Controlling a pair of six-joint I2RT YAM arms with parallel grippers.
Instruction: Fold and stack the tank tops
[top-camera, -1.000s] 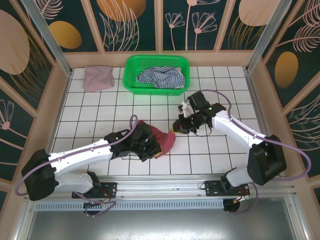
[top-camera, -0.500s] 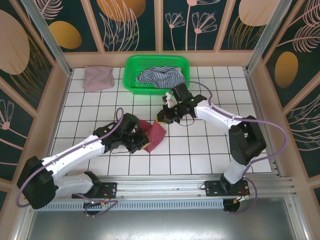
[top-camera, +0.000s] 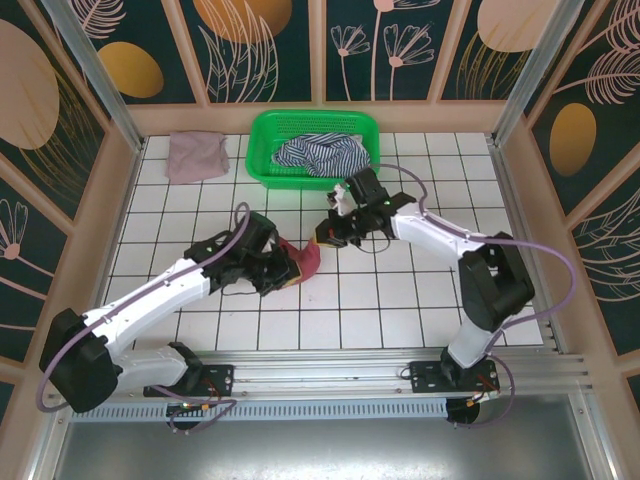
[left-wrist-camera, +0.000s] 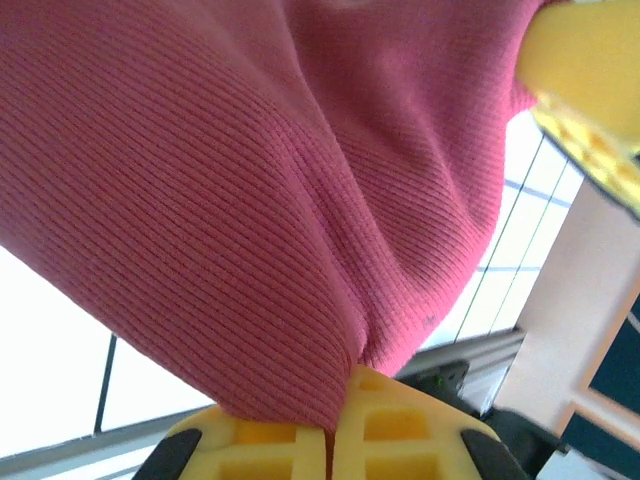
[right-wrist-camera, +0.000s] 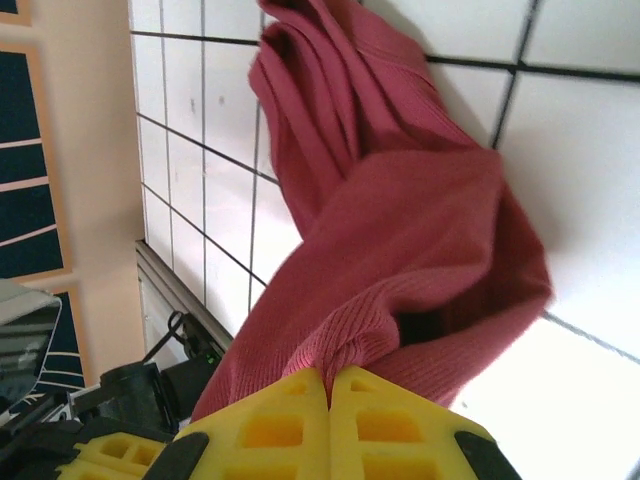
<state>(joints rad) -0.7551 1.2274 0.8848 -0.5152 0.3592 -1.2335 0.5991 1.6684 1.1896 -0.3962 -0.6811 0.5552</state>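
Tank tops, three in the lot.

Item 1: maroon tank top (top-camera: 306, 262). It hangs bunched between the two claws in a short, slack band. I cannot tell whether its lower folds touch the desk (top-camera: 400, 300).
- Left claw (left-wrist-camera: 328, 435): pinched tight on a gathered fold, with ribbed cloth rising straight out of the yellow tips.
- Right claw (right-wrist-camera: 328, 385): clamped the same way on another bunched edge, the rest draping away beyond its tips.

Item 2: striped tank top (top-camera: 320, 155). It lies crumpled inside the green basket (top-camera: 262, 130), just beyond the right claw.

Item 3: mauve-pink tank top (top-camera: 195, 155). It lies flat on the desk beside the basket, well beyond the left claw.

Hazards, as I judge them:
- Both grips hold wads, not clean hems, so the cloth may spread twisted and fold crooked.
- The claws sit close together, so pulling apart unevenly could drag a thin pinch free and drop that end.
- The right arm works near the basket and could nudge it on a wide swing.

Surface: white tiled desk with dark grid lines, smooth and offering little grip for cloth.

Room: pale wood framing and dark panels painted with leaves and flowers.
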